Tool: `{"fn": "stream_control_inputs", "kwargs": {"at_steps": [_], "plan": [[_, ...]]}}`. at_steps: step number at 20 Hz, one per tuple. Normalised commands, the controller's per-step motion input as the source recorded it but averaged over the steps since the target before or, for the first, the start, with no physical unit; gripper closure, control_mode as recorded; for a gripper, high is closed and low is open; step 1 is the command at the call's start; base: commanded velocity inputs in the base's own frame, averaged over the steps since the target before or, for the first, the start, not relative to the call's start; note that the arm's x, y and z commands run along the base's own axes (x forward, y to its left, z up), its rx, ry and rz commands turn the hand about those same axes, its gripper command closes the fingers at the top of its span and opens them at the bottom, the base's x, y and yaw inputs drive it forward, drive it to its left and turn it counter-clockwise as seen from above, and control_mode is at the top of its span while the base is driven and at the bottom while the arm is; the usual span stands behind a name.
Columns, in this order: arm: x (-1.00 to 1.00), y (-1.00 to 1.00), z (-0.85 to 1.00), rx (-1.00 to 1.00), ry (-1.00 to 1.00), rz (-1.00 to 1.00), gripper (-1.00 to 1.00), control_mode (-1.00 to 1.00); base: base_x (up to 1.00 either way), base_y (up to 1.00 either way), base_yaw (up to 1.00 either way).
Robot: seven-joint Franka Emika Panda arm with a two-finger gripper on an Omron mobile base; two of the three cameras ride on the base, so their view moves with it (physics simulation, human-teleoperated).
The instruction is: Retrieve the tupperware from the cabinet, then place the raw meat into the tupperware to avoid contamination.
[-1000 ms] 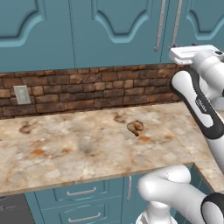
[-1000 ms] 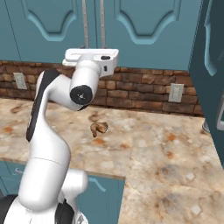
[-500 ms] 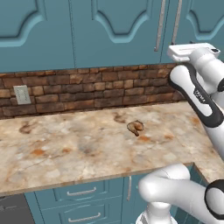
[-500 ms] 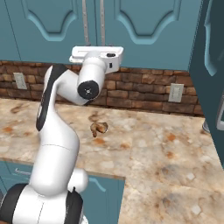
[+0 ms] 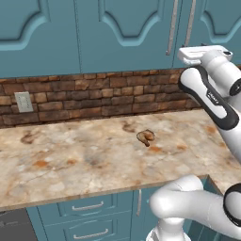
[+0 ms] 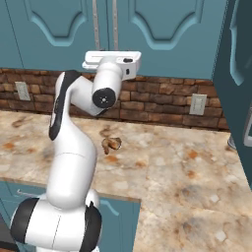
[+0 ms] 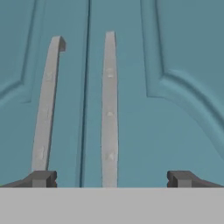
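Observation:
The teal cabinet (image 7: 175,52) fills the hand view, both doors shut. Its two silver bar handles stand side by side, the left handle (image 7: 46,105) and the right handle (image 7: 109,109). My gripper (image 7: 111,178) is open and holds nothing. The right handle lies midway between its fingertips (image 7: 41,178), a short way ahead. From the base, the gripper (image 5: 201,52) (image 6: 111,58) sits at the doors' lower edge, below the handles (image 5: 174,26) (image 6: 115,24). The raw meat (image 5: 146,137) (image 6: 111,144) lies on the marble counter (image 5: 70,160). The tupperware is hidden.
A brick backsplash (image 5: 94,96) runs behind the counter, with a wall outlet (image 5: 23,101) at the left and another outlet (image 6: 198,103) at the right. Teal drawers (image 5: 87,207) sit below the counter. A tall teal panel (image 6: 236,74) bounds the right end.
The hand has edged slightly up and closer to the cabinet doors while the forearm swung round. The gripper has stayed open. The meat has not moved.

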Motion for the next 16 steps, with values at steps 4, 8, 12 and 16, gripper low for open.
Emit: {"fn": "stream_control_inputs", "kwargs": {"at_steps": [4, 8, 12, 16], "plan": [[0.18, 0.0, -0.03, 0.0, 0.0, 0.0, -1.0, -1.0, 0.0, 0.0, 0.0], [0.21, 0.0, -0.03, 0.0, 0.0, 0.0, -1.0, -1.0, 0.0, 0.0, 0.0], [0.25, 0.0, -0.03, 0.0, 0.0, 0.0, -1.0, -1.0, 0.0, 0.0, 0.0], [0.25, 0.0, -0.02, 0.0, 0.0, 0.0, -1.0, -1.0, 0.0, 0.0, 0.0]]}}
